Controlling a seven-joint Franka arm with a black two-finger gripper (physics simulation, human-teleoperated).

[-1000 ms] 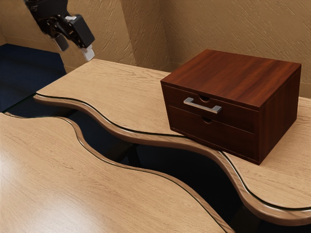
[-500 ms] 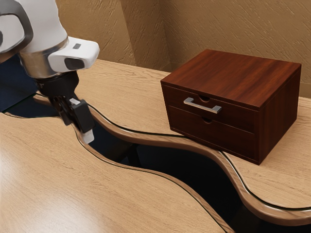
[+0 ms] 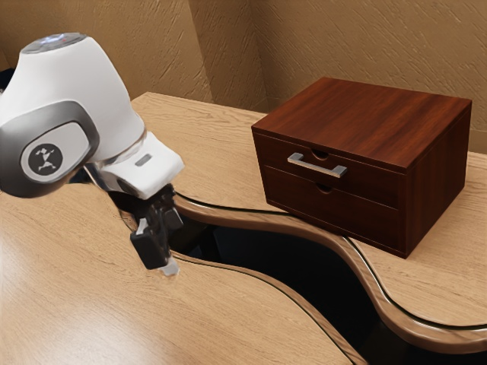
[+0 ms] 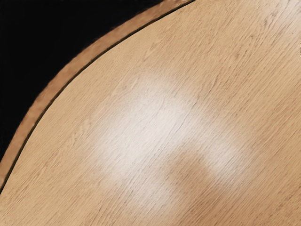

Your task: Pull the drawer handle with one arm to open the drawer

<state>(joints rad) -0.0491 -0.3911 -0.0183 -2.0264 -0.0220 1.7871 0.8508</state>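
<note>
The white seven-joint arm point(image 3: 68, 129) is being cut off by the exterior view's left edge. Part of the far light wooden table point(image 3: 190, 144)'s curved near rim is being hidden behind it. The black two-finger gripper point(image 3: 166, 265) is being seen edge-on beneath the wrist, so its spread is not being revealed. In the wrist view, the near light wooden table point(image 4: 197, 94) is being cropped at the right and bottom.

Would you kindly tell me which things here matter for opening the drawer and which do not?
For the job: hand, drawer handle, top drawer, wooden cabinet.
Just there: lower drawer, near table, far table under the cabinet.
</note>
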